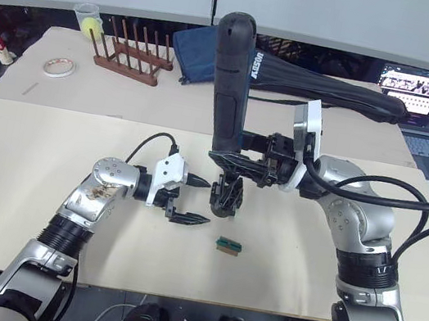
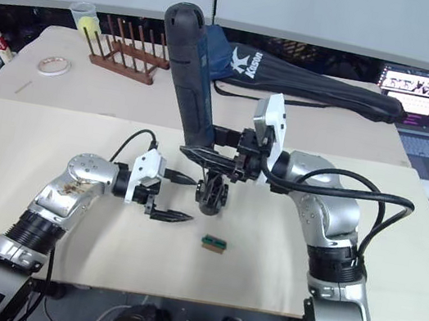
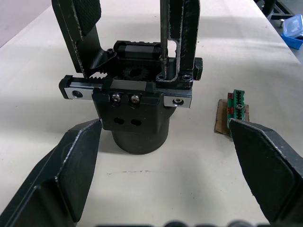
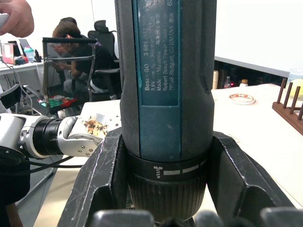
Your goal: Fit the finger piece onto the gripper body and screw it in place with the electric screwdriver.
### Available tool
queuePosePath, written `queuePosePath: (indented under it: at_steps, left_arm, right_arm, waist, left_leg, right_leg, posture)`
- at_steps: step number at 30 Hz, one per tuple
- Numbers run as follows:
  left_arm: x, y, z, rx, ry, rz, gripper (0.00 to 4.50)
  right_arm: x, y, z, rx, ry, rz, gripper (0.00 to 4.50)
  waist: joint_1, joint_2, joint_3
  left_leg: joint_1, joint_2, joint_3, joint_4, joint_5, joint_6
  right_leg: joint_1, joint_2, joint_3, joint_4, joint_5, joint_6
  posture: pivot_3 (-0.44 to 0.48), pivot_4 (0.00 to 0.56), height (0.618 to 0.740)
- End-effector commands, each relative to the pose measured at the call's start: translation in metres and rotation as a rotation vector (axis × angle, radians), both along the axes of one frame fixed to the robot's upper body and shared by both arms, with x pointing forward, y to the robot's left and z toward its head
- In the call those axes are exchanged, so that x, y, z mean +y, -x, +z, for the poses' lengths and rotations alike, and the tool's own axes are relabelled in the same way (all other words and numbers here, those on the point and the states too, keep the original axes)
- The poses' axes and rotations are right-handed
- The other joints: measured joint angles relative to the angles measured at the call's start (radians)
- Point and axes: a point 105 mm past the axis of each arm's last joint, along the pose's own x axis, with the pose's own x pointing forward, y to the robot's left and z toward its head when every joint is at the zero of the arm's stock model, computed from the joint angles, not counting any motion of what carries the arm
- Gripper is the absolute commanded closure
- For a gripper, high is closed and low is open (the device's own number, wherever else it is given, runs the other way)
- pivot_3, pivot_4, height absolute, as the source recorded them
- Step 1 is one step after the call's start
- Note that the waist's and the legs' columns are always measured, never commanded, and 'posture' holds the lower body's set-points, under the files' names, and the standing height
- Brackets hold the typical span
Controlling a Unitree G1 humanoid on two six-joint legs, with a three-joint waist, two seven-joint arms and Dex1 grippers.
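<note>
- well, nearest me on the table [image 1: 20,176] lies a small green block [image 1: 227,246], apart from everything else; it plays no part here.
- my left gripper [image 1: 191,200] hovers low just beside the body [image 1: 224,198], fingers spread wide and holding nothing, side by side, pointing at it without touching.
- the body stands upright on its round base in the middle of the table; from my left wrist i see its rail, two screws on the front and the finger piece [image 3: 182,45] standing on its top.
- my right gripper [image 1: 235,162] is clamped on the screwdriver [image 1: 230,80], held nearly upright, its bit [image 3: 162,38] coming down to a screw hole beside the finger piece.
- risks, as i judge them: the body is not held, so torque or side push from the bit could turn or tip it; a bit slightly off the screw head could slip out or push the finger piece out of line.
- closing my left fingers on the base would steady it, but a careless approach could itself knock it over.
- farther back: a wooden rack [image 1: 131,56], a tape roll [image 1: 59,67], a black bag [image 1: 327,85] and a laptop [image 1: 425,106].
</note>
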Motion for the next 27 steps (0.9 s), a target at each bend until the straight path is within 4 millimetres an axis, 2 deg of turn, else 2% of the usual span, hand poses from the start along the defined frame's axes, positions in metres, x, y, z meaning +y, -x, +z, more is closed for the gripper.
queuePosePath:
  at_steps: [1, 27]
  left_arm:
    - [-0.0017, -0.0021, 0.0107, -0.046, 0.012, -0.008, 0.0]
    - [-0.001, -0.0011, 0.0101, -0.047, 0.011, -0.008, 0.0]
  right_arm:
    - [0.0013, 0.0076, 0.0211, -0.097, -0.032, 0.026, 2.58]
    - [0.0028, 0.0061, 0.0219, -0.114, -0.023, 0.034, 2.58]
  waist:
    - [0.0, 0.0, 0.0]
    - [0.0, 0.0, 0.0]
  left_leg:
    - [0.0, 0.0, 0.0, 0.0, 0.0, 0.0]
    - [0.0, 0.0, 0.0, 0.0, 0.0, 0.0]
  right_leg:
    - [0.0, 0.0, 0.0, 0.0, 0.0, 0.0]
    - [0.0, 0.0, 0.0, 0.0, 0.0, 0.0]
  posture:
    - [0.0, 0.15, 0.74]
    - [0.0, 0.15, 0.74]
